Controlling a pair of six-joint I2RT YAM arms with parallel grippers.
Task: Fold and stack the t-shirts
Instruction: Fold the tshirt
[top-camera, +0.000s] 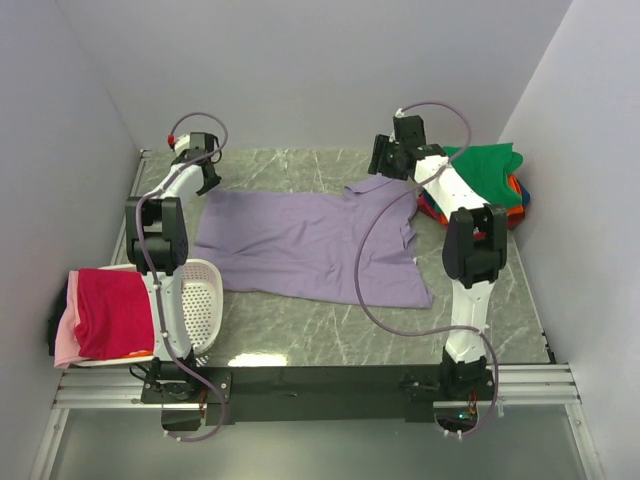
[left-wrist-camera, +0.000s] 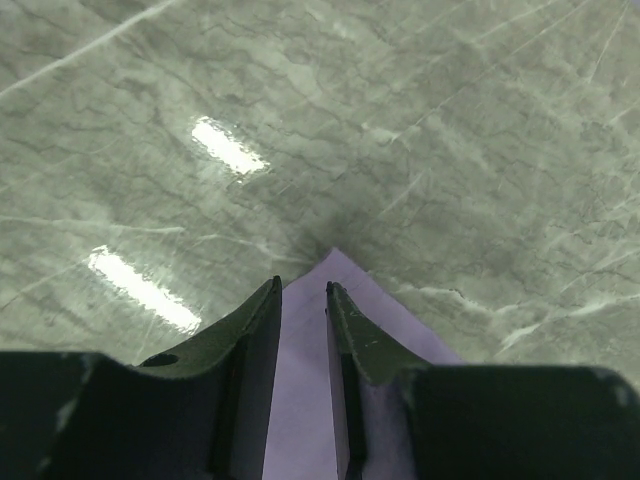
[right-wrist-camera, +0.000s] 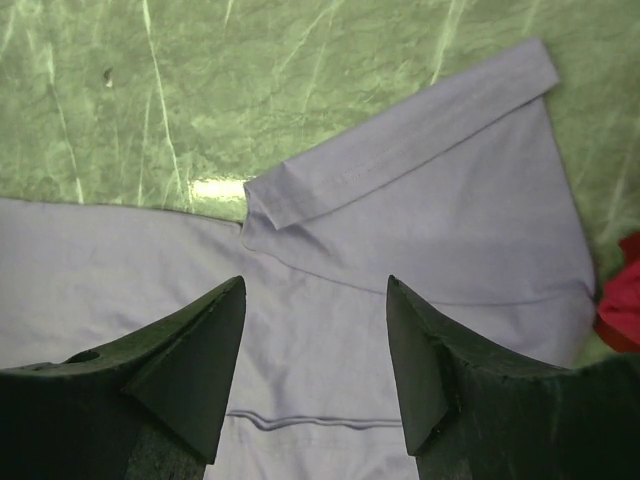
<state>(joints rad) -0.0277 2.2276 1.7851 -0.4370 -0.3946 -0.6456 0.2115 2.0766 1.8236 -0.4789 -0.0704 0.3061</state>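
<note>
Overhead, a purple shirt (top-camera: 310, 250) is seen spread flat on the middle of the table (top-camera: 300, 345). The left gripper (top-camera: 210, 183) is set at its far left corner and the right gripper (top-camera: 385, 160) at its far right sleeve (top-camera: 375, 190). A green shirt (top-camera: 485, 162) is piled at the far right, and a red shirt (top-camera: 110, 312) is draped over a white basket (top-camera: 205, 300) at the near left.

From the left wrist, the fingers (left-wrist-camera: 255, 330) are seen a narrow gap apart at the shirt's corner; whether it is pinched cannot be told.

From the right wrist, the fingers (right-wrist-camera: 200, 350) are held wide apart above the sleeve, with nothing gripped.
</note>
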